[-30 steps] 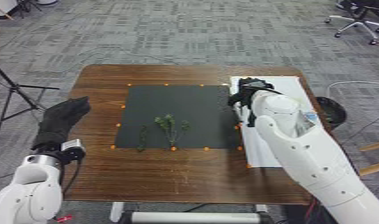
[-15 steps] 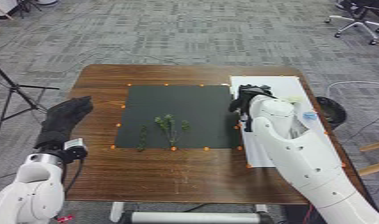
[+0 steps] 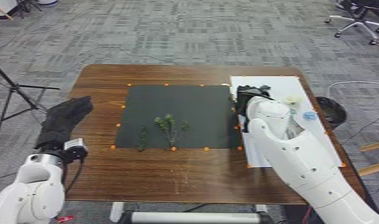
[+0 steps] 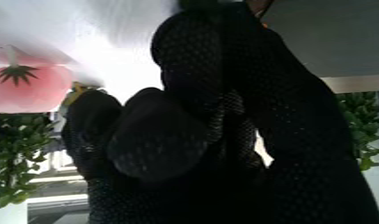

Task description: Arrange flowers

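Over the left edge of the white sheet (image 3: pixel 265 159), in the head view, is my right hand (image 3: pixel 249 96). In the right wrist view that hand (image 4: pixel 159 135) has a pink flower (image 4: pixel 33 85) and leafy greenery (image 4: pixel 9 155) beside it; whether it holds anything is hidden. A pale yellow flower (image 3: pixel 292 100) and a blue flower (image 3: pixel 310 115) lie on the white sheet. Green sprigs (image 3: pixel 169 125) and a thin stem (image 3: pixel 143 136) rest on the front part of the dark mat (image 3: pixel 163 102). My left hand (image 3: pixel 68 114) is open above the table's left edge.
Orange markers (image 3: pixel 119 125) line the dark mat on the brown table (image 3: pixel 150 175). A black bin (image 3: pixel 331 111) stands on the floor beyond the table's right edge, and a tripod (image 3: pixel 17 87) stands at the left.
My right hand has come slightly nearer the front and its arm has shifted, uncovering the pale yellow flower and the blue flower. The left hand has barely moved.
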Motion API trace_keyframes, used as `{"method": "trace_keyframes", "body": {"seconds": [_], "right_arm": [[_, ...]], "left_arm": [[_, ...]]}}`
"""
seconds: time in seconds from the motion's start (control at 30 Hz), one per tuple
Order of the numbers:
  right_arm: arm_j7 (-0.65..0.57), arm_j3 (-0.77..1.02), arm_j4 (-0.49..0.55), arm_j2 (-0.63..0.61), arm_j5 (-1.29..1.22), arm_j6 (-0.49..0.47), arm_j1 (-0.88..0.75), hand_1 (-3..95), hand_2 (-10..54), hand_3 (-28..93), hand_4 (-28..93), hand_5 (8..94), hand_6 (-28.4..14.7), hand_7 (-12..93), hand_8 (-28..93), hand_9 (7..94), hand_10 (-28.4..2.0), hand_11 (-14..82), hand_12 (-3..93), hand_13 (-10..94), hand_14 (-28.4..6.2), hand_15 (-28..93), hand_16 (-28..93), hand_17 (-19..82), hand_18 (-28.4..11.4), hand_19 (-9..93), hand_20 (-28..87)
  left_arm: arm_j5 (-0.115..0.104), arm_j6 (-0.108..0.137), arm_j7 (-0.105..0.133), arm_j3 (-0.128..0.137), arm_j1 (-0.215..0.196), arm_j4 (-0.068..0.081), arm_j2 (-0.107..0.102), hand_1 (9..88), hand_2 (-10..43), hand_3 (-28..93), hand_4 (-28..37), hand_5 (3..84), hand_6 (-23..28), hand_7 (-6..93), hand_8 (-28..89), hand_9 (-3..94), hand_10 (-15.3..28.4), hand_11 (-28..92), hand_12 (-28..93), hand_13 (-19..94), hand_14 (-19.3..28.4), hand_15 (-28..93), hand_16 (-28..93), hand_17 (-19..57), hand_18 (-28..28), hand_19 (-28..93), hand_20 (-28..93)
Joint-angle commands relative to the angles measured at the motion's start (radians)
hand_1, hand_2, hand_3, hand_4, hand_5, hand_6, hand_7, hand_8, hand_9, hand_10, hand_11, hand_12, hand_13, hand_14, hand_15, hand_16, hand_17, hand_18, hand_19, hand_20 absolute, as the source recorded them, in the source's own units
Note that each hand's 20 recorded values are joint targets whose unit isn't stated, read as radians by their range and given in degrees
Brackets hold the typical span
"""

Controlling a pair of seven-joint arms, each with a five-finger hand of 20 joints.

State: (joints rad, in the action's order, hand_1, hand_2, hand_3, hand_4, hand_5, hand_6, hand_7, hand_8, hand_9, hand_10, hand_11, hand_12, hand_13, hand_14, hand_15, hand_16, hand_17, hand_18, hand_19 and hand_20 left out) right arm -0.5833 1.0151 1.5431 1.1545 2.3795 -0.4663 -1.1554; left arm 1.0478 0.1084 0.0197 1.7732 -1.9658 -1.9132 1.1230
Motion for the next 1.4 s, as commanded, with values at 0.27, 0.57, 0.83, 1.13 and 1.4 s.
{"method": "trace_keyframes", "body": {"seconds": [0.27,0.57,0.83,1.13,1.4], "right_arm": [[-0.007,-0.013,0.234,-0.072,-0.124,0.121,-0.006,57.0,-9.5,51,4,79.0,-2.0,26,30,92.9,-10.2,38.4,26.6,92,-1.8,61,40,63,-17.6,93,67],[-0.018,-0.058,0.305,-0.045,-0.130,0.090,-0.066,56.9,-9.5,51,5,79.3,-2.0,26,30,93.4,-10.0,38.5,26.3,93,-1.2,61,39,64,-17.2,93,67],[-0.054,-0.081,0.221,0.016,-0.103,0.056,-0.106,56.8,-9.5,51,6,79.6,-2.2,26,30,93.5,-10.0,38.3,26.0,93,-1.0,60,39,64,-16.9,93,67],[-0.116,-0.035,0.166,0.063,-0.152,0.047,-0.132,56.5,-9.5,51,6,79.4,-2.3,26,30,93.5,-10.1,38.1,25.8,94,-1.0,59,39,64,-16.8,93,66],[-0.145,-0.040,0.160,0.099,-0.218,0.037,-0.121,55.8,-9.5,50,7,79.4,-2.2,27,30,93.5,-10.1,37.5,25.2,94,-1.3,59,38,64,-16.5,93,66]], "left_arm": [[-0.006,-0.001,-0.006,0.017,-0.016,-0.015,0.000,28.1,4.2,65,-20.2,48.0,5.6,18.3,-7,43.1,14.5,21,12,34,18.0,17,4,3.0,14.4,13,17],[-0.006,-0.003,-0.004,0.016,-0.015,-0.016,-0.008,28.2,4.2,65,-20.2,48.0,5.6,18.3,-7,43.1,14.4,21,12,34,18.0,17,4,3.0,14.5,13,17],[-0.003,-0.017,-0.011,0.002,-0.002,-0.010,-0.013,28.2,4.2,65,-20.2,47.8,5.6,18.3,-7,43.1,14.4,21,12,34,18.1,17,4,3.0,14.4,13,17],[-0.001,-0.027,-0.015,0.004,0.002,-0.007,-0.020,28.2,4.2,65,-20.1,48.0,5.7,18.1,-7,43.0,14.4,21,12,34,18.1,17,4,2.9,14.5,13,17],[-0.003,-0.028,-0.019,0.006,-0.006,-0.012,-0.021,28.1,4.2,65,-20.0,47.9,5.7,18.1,-7,42.9,14.4,21,12,33,18.1,17,4,2.9,14.5,13,17]]}}
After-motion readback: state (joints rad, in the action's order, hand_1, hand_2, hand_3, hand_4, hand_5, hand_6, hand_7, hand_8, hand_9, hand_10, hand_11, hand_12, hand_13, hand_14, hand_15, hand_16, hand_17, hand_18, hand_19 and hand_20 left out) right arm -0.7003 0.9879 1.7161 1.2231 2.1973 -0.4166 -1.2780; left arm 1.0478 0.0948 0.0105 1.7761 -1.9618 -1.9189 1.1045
